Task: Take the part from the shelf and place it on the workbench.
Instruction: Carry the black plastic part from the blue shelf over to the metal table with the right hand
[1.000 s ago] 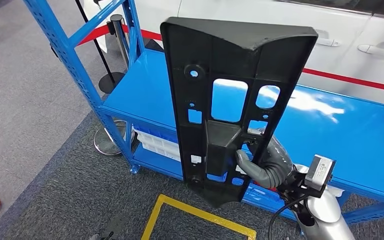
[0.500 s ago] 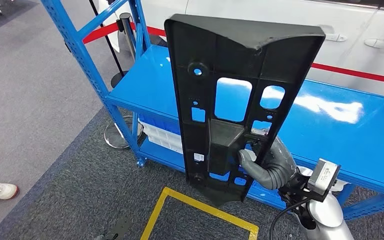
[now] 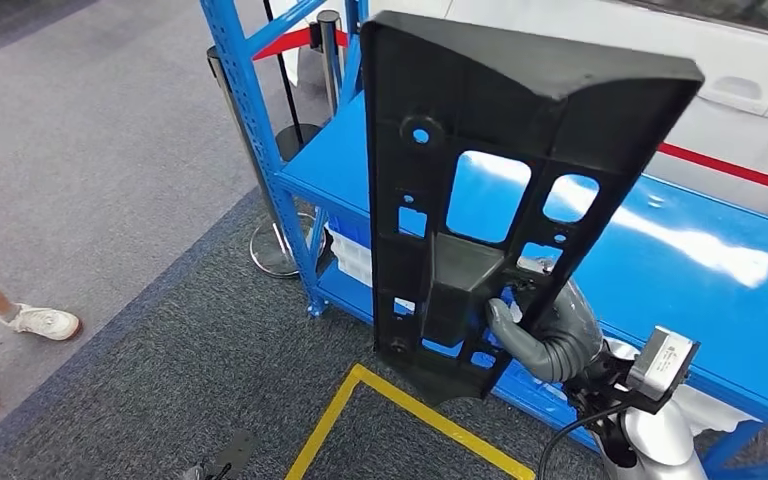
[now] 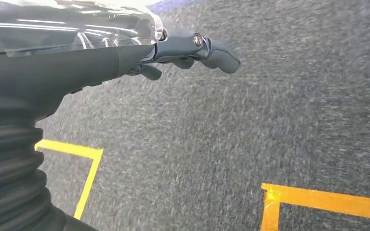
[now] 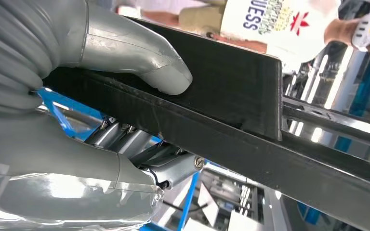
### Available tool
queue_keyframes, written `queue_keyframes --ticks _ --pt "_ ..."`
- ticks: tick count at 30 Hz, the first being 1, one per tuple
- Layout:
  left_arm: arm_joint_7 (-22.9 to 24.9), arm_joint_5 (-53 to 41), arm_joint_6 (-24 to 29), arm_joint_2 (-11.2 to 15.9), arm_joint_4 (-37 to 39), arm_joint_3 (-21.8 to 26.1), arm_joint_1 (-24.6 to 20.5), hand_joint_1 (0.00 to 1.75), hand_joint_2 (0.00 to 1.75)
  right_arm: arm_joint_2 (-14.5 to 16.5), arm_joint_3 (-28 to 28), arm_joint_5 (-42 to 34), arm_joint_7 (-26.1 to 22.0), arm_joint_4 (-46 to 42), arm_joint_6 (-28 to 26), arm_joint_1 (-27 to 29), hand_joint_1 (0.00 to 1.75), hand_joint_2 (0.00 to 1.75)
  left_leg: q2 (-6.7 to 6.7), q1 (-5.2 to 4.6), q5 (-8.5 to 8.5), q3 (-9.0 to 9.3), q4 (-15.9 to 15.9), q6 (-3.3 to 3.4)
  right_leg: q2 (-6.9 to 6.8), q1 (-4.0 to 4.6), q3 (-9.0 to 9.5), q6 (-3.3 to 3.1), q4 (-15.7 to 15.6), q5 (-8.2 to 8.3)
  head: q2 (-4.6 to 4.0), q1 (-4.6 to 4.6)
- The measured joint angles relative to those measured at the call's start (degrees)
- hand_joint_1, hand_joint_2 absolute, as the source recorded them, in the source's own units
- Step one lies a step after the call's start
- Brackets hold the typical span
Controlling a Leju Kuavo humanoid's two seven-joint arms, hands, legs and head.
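Gripping the black part (image 3: 480, 190) upright, right hand (image 3: 545, 335) fingers clamp its lower edge; left hand (image 4: 192, 50) fingers curled, empty.

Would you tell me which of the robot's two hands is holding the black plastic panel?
The right hand grips the black plastic panel near its lower end; the left hand hangs empty over grey carpet.

The whole head view has shifted: the camera turns, so the blue shelf (image 3: 660, 250) and its upright post (image 3: 260, 130) slide rightward in the picture. More grey floor shows on the left side, and a person's legs and white shoes (image 3: 45, 322) come into sight there. The black part (image 3: 480, 200), gripped by the right hand (image 3: 545, 335), sits slightly further right in the picture, upright as before.
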Motion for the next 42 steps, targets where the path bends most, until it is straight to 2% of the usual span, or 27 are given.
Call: queue_keyframes --ticks 2,4,6,7,8,9,11,13,14,15,16,17,18,20,22,24,26,28,30,31,32,34,35,37,39,41,42 --pt "0.0 0.0 0.0 0.0 0.0 0.0 0.1 0.00 1.75 0.0 -0.1 0.1 0.0 -0.1 0.0 0.2 1.75 1.75 -1.45 0.33 -0.28 -0.31 0.9 -0.41 0.35 -0.44 1.04 0.49 -2.8 3.24 0.00 0.00" --pt "0.0 0.0 0.0 -0.1 0.0 0.0 0.1 0.00 1.75 0.0 -0.2 0.2 0.0 -0.2 0.0 0.3 1.75 1.75 -2.74 0.63 -0.83 -1.03 2.4 -1.18 2.47 -1.01 3.58 0.92 -8.6 6.31 0.00 0.01" --pt "0.1 0.0 0.0 -0.1 0.0 0.0 0.0 0.00 1.75 -0.1 -0.3 0.2 0.0 -0.4 -0.1 0.5 1.75 1.75 -3.93 0.72 -1.04 -2.26 3.6 -1.96 4.53 -1.24 4.33 0.69 -11.1 6.67 0.00 -0.04" --pt "0.1 0.0 0.0 -0.1 0.0 0.0 0.0 0.00 1.75 -0.1 -0.3 0.3 0.1 -0.5 -0.1 0.5 1.75 1.75 -4.50 0.79 -0.90 -2.78 3.8 -2.35 4.79 -1.12 4.13 0.37 -11.1 6.53 0.00 -0.07" --pt "0.1 -0.1 0.0 -0.1 0.0 0.0 0.1 0.00 1.75 -0.1 -0.3 0.3 0.0 -0.6 -0.1 0.6 1.75 1.75 -5.09 0.90 -0.72 -3.15 3.9 -2.72 4.22 -1.10 3.99 -0.09 -11.1 6.62 0.00 -0.10" --pt "0.2 -0.1 0.0 -0.1 0.0 0.0 0.3 0.00 1.75 -0.1 -0.3 0.4 0.0 -0.7 -0.2 0.6 1.75 1.75 -4.88 0.98 -0.76 -3.37 3.9 -3.04 3.58 -1.06 3.97 -0.45 -11.3 6.78 0.00 -0.11" --pt "0.3 -0.2 0.0 -0.1 0.0 0.0 0.3 0.00 1.75 0.0 -0.4 0.5 0.0 -1.0 -0.2 0.5 1.75 1.75 -2.65 0.92 -2.18 -4.56 6.0 -3.64 2.17 -1.12 4.03 -1.14 -11.6 7.07 0.00 -0.11" --pt "0.3 -0.2 0.0 -0.2 0.0 -0.1 0.1 0.00 1.75 0.0 -0.4 0.5 0.0 -1.3 -0.2 0.6 1.75 1.75 0.22 0.94 -5.40 -7.48 12.5 -4.10 0.63 -0.92 4.02 -1.50 -11.6 7.09 0.00 -0.13" --pt "0.4 -0.2 0.1 -0.2 0.0 -0.1 0.0 0.00 1.75 0.0 -0.5 0.5 0.0 -1.3 -0.2 0.6 1.75 1.75 0.84 1.01 -6.86 -9.12 16.2 -4.26 -0.21 -0.80 3.99 -1.57 -11.6 7.06 0.00 -0.13" --pt "0.4 -0.2 0.1 -0.2 0.0 -0.1 0.0 0.00 1.75 0.0 -0.5 0.5 0.0 -1.3 -0.2 0.7 1.75 1.75 1.09 1.06 -7.51 -10.11 18.6 -4.31 -0.99 -0.71 3.99 -1.61 -11.6 7.05 0.00 -0.12" --pt "0.4 -0.1 0.1 -0.2 0.0 -0.1 0.1 0.00 1.75 0.0 -0.5 0.5 0.0 -1.3 -0.2 0.7 1.75 1.75 1.19 1.07 -7.15 -10.09 19.0 -4.27 -1.72 -0.65 4.00 -1.63 -11.6 7.03 0.00 -0.12" --pt "0.5 0.0 0.2 -0.2 0.0 -0.1 0.1 0.00 1.75 0.0 -0.5 0.5 0.0 -1.3 -0.2 0.7 1.75 1.75 1.34 1.04 -5.84 -8.92 17.0 -4.11 -2.40 -0.59 4.04 -1.63 -11.6 7.03 0.00 -0.12" --pt "0.5 0.1 0.2 -0.2 0.0 -0.1 0.2 0.00 1.75 0.0 -0.5 0.5 0.0 -1.3 -0.2 0.7 1.75 1.75 1.73 0.96 -3.98 -6.81 13.3 -3.83 -2.97 -0.52 4.11 -1.61 -11.6 7.01 0.00 -0.12" --pt "0.5 0.2 0.4 -0.2 0.0 -0.1 0.1 0.00 1.75 0.0 -0.5 0.5 0.0 -1.4 -0.1 0.6 1.75 1.75 3.09 0.48 -1.78 -2.84 5.9 -3.08 -3.91 -0.36 4.14 -1.42 -11.7 7.00 0.00 -0.11" --pt "0.4 0.3 0.5 -0.2 0.0 -0.1 0.1 0.00 1.75 0.0 -0.5 0.7 0.0 -1.4 -0.1 0.5 1.75 1.75 3.61 -0.05 -1.63 -1.68 3.3 -2.51 -4.52 -0.27 4.14 -0.98 -12.0 7.11 0.00 -0.11" --pt "0.4 0.4 0.6 -0.2 0.0 -0.1 0.5 0.00 1.75 0.1 -0.4 0.8 0.1 -1.4 -0.1 0.4 1.75 1.75 3.11 -0.02 -1.15 -1.62 2.6 -1.94 -4.80 -0.24 4.39 -0.35 -12.4 7.23 0.00 -0.11" --pt "0.3 0.5 0.7 -0.3 0.0 -0.1 0.6 0.00 1.75 0.1 -0.5 0.9 0.0 -1.5 -0.1 0.4 1.75 1.75 2.82 0.27 -0.41 -1.01 1.3 -1.19 -3.26 -0.23 3.98 0.07 -10.9 5.93 0.00 -0.10" --pt "0.3 0.7 0.7 -0.4 0.0 0.0 0.5 0.00 1.75 0.1 -0.5 0.9 0.0 -1.5 -0.1 0.5 1.75 1.75 2.45 0.32 0.00 -0.70 0.6 -0.72 -0.89 -0.22 1.45 0.08 -5.2 2.63 0.00 -0.09" --pt "0.2 0.7 0.7 -0.4 0.0 0.0 0.3 0.00 1.75 0.1 -0.5 0.9 -0.1 -1.6 0.0 0.6 1.75 1.75 1.64 0.21 -0.03 -0.82 0.8 -0.58 0.00 -0.20 -1.69 0.08 1.2 0.22 0.00 -0.09" --pt "0.2 0.7 0.7 -0.4 0.0 0.0 0.3 0.00 1.75 0.1 -0.5 1.0 -0.1 -1.6 0.1 0.7 1.75 1.75 1.06 0.19 -0.09 -0.85 1.0 -0.58 0.10 -0.23 -2.26 0.12 2.2 0.48 0.00 -0.09" --pt "0.2 0.7 0.7 -0.5 0.0 0.0 0.3 0.00 1.75 0.1 -0.5 1.0 -0.1 -1.6 0.2 0.8 1.75 1.75 0.43 0.22 -0.18 -0.87 1.2 -0.66 0.18 -0.29 -1.73 0.15 1.0 1.88 0.00 -0.09" --pt "0.2 0.7 0.7 -0.5 0.0 0.0 0.3 0.00 1.75 0.1 -0.5 1.2 -0.1 -1.6 0.2 0.7 1.75 1.75 -0.91 0.39 -0.58 -1.04 2.0 -1.09 1.41 -0.60 1.51 0.21 -5.8 5.69 0.00 -0.09" --pt "0.2 0.7 0.7 -0.5 0.0 0.0 0.3 0.00 1.75 0.1 -0.5 1.2 -0.1 -1.6 0.2 0.7 1.75 1.75 -1.56 0.39 -0.85 -1.35 2.7 -1.39 2.38 -0.76 2.91 0.19 -8.9 6.81 0.00 -0.11" --pt "0.3 0.7 0.8 -0.5 0.0 0.0 0.2 0.00 1.75 0.1 -0.5 1.3 -0.1 -1.7 0.2 0.8 1.75 1.75 -2.69 0.43 -1.01 -2.14 3.5 -2.04 3.55 -0.74 3.83 -0.08 -11.3 7.03 0.00 -0.14" --pt "0.3 0.7 0.8 -0.5 0.0 0.0 0.4 0.00 1.75 0.2 -0.4 1.3 -0.1 -1.7 0.3 0.7 1.75 1.75 -3.42 0.64 -0.88 -2.66 3.5 -2.57 2.74 -0.57 3.72 -0.67 -11.4 7.17 0.00 -0.14" --pt "0.4 0.7 0.9 -0.5 0.0 0.0 0.6 0.00 1.75 0.6 -0.4 1.3 -0.1 -1.8 0.4 0.5 1.75 1.75 -2.10 0.67 -1.87 -3.49 5.2 -3.16 1.73 -0.68 3.88 -1.36 -11.7 7.29 0.00 -0.15" --pt "0.4 0.7 0.9 -0.5 0.0 0.0 0.6 0.00 1.75 0.8 -0.4 1.3 0.0 -1.8 0.4 0.4 1.75 1.75 -0.96 0.70 -3.19 -4.65 7.7 -3.48 1.12 -0.73 3.98 -1.66 -11.8 7.30 0.00 -0.16"
